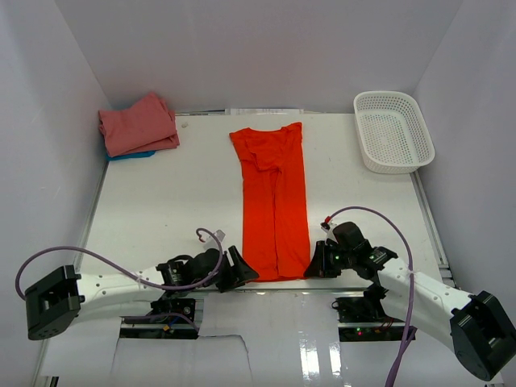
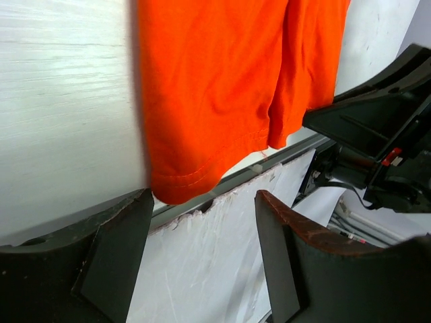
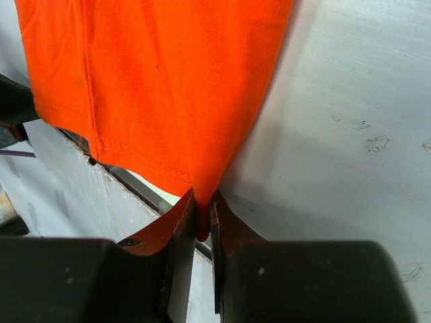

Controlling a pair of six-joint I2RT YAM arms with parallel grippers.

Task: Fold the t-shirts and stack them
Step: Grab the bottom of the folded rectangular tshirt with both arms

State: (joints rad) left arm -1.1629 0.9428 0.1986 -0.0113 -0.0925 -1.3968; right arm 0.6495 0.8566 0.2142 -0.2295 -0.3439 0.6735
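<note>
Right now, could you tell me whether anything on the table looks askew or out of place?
The orange t-shirt lies just short of the near table edge at its hem, where only the right gripper pinches a corner; the left gripper stands open, gripping nothing. At far left, the blue t-shirt pokes out unevenly under the pink t-shirt.

We see a plain bright orange-red cloth t-shirt point(image 1: 274, 201) against a white worktop point(image 1: 161, 210). The muted salmon-pink folded cloth t-shirt point(image 1: 137, 122) shows a sliver of blue cloth t-shirt point(image 1: 131, 155) beneath, and the white plastic mesh basket point(image 1: 393, 131) has a regular grid of holes. The left tool point(image 1: 242, 266) and right tool point(image 1: 316, 264) are black, their arms point(image 1: 113, 286) white with purple cables point(image 1: 367, 209).
</note>
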